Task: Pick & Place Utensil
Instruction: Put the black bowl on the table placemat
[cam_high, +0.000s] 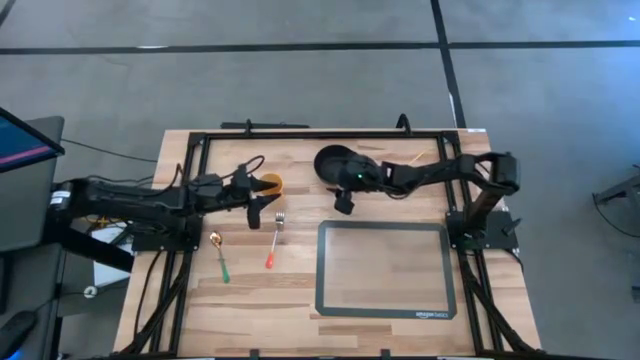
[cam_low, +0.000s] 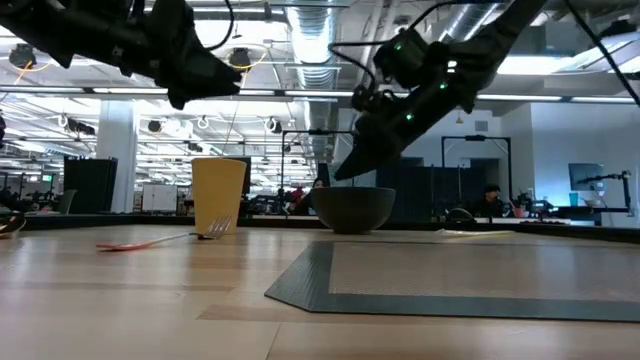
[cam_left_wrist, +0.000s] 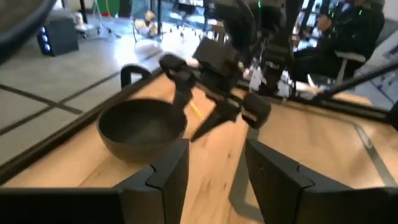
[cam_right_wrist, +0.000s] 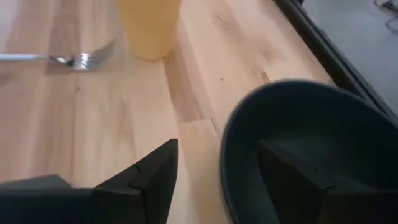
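A fork with a red handle (cam_high: 275, 240) lies flat on the wooden table, its tines toward the yellow cup (cam_high: 271, 183). A spoon with a green handle (cam_high: 220, 256) lies to its left. A black bowl (cam_high: 335, 162) stands near the far edge. My left gripper (cam_high: 255, 207) hangs open in the air above the cup. My right gripper (cam_high: 343, 201) is open just near of the bowl. In the right wrist view its fingers (cam_right_wrist: 155, 171) stand to either side of the bowl's rim (cam_right_wrist: 225, 146), and in the low view they are above it (cam_low: 345, 172).
A grey mat with a dark border (cam_high: 385, 268) lies on the table's near right part. A black frame (cam_high: 300, 133) runs along the table's edges. Bare wood (cam_high: 290, 300) shows between the utensils and the mat. People sit in the room beyond (cam_left_wrist: 348, 31).
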